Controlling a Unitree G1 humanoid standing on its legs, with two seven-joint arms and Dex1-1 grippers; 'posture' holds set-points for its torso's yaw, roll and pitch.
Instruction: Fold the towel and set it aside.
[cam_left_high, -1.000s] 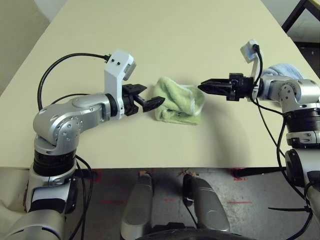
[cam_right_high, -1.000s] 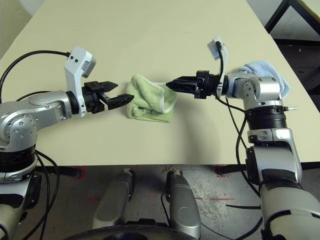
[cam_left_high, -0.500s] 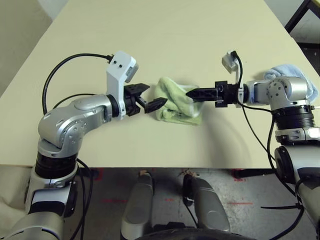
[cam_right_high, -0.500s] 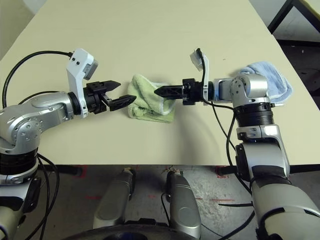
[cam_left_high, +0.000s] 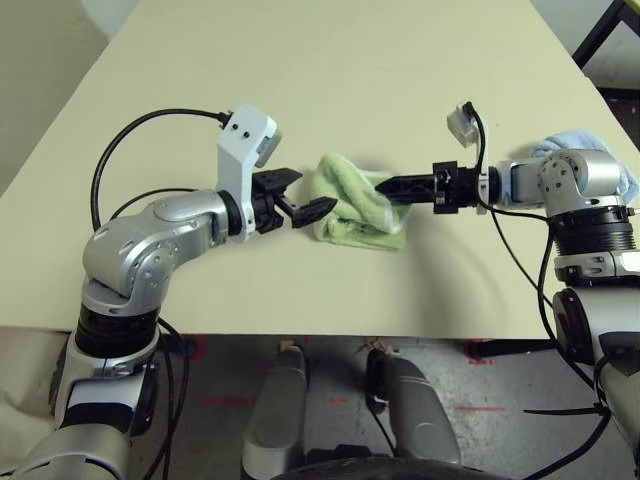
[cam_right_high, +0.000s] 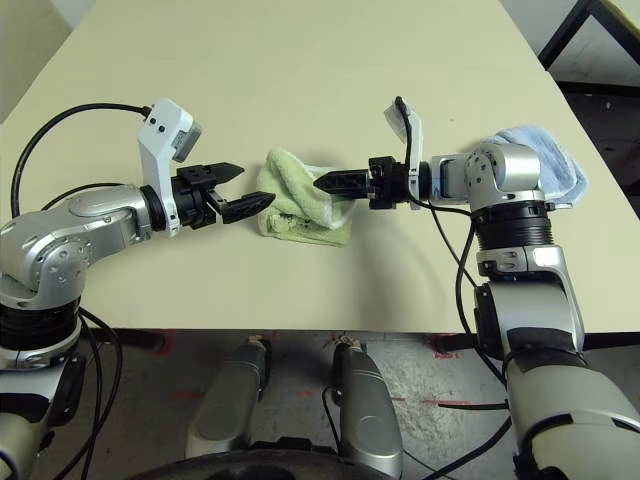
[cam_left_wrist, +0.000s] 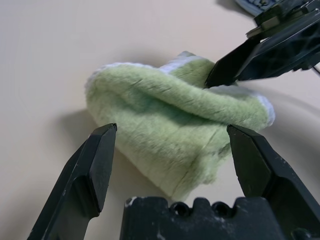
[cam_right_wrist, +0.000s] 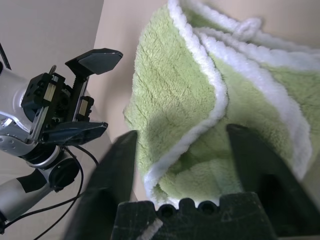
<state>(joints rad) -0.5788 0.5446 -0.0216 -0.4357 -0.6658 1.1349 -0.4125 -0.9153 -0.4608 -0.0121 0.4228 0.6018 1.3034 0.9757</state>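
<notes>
The towel (cam_left_high: 352, 205) is a light green cloth with white edging, lying bunched and partly folded at the table's middle. My left gripper (cam_left_high: 312, 192) hovers just left of it, open, its fingers (cam_left_wrist: 97, 160) spread wide in front of the towel's (cam_left_wrist: 170, 125) folded end without touching. My right gripper (cam_left_high: 382, 186) reaches in from the right onto the towel's top right part. In the right wrist view its two fingers (cam_right_wrist: 117, 170) stand apart on either side of a fold of the white-edged cloth (cam_right_wrist: 200, 100).
A light blue rolled towel (cam_right_high: 540, 150) lies behind my right arm near the table's right edge. The cream table (cam_left_high: 300, 60) stretches bare to the far side. Its front edge (cam_left_high: 300, 332) runs close under both arms. A dark frame (cam_left_high: 605, 30) stands off the far right corner.
My right gripper has moved left from beside the towel's right edge until its fingers sit over the cloth. My left gripper has stayed in place near the towel.
</notes>
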